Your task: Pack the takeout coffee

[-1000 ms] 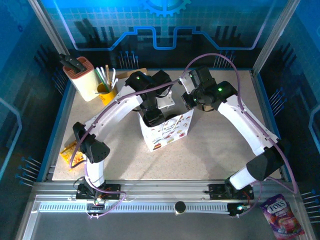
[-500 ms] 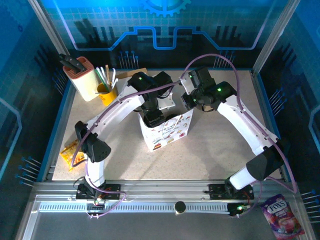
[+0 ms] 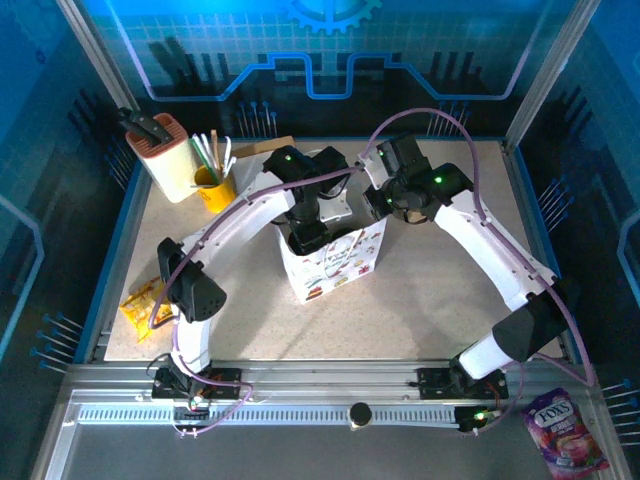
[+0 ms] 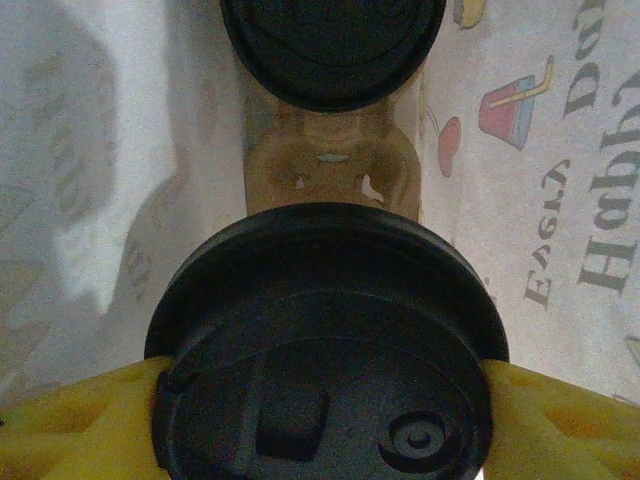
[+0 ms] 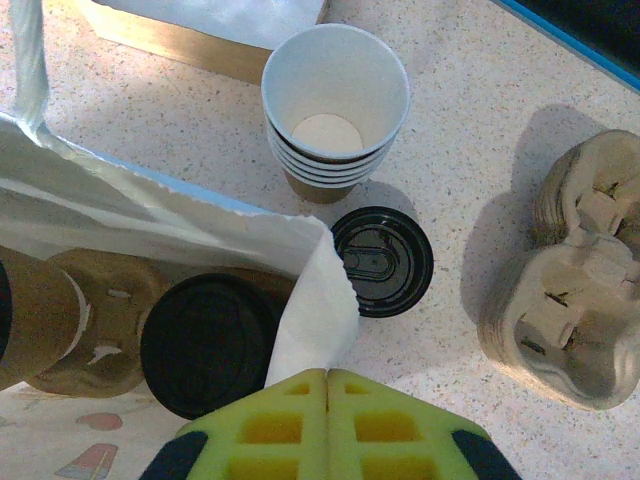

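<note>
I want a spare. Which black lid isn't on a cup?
The loose lid on the table by the empty cup stack; the other lids sit inside the bag.

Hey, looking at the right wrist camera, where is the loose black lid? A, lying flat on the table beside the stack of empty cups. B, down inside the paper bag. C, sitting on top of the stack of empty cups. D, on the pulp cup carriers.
A: the loose black lid lies flat on the table, beside the stack of empty cups and outside the paper bag.
</note>
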`<control>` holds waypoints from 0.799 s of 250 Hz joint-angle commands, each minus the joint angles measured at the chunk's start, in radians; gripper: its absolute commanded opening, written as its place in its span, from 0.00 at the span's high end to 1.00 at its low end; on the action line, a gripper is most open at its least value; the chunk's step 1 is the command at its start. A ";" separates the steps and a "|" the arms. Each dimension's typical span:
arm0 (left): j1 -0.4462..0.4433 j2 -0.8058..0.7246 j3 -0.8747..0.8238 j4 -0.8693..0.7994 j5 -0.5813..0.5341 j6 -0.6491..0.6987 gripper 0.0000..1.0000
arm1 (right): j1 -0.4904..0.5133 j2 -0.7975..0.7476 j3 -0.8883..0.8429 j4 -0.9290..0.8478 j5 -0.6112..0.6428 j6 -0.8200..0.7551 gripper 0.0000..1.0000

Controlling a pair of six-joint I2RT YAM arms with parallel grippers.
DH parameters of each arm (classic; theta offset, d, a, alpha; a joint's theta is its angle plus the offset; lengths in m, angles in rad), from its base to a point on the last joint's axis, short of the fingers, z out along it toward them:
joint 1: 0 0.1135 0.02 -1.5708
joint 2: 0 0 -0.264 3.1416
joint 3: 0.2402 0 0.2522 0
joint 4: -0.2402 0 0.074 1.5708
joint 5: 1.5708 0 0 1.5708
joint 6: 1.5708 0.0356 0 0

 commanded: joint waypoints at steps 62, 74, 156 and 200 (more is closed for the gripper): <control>0.022 0.028 -0.018 0.002 0.027 0.013 0.43 | 0.003 0.003 -0.013 -0.005 -0.009 -0.010 0.93; 0.022 0.029 -0.021 0.005 0.032 0.013 0.43 | 0.003 0.004 -0.013 -0.004 -0.008 -0.011 0.93; 0.022 0.045 -0.045 0.019 0.037 0.013 0.43 | 0.000 0.006 -0.018 -0.006 -0.012 -0.012 0.93; 0.024 0.043 -0.063 0.027 0.030 0.008 0.43 | 0.001 0.007 -0.018 -0.007 -0.011 -0.014 0.93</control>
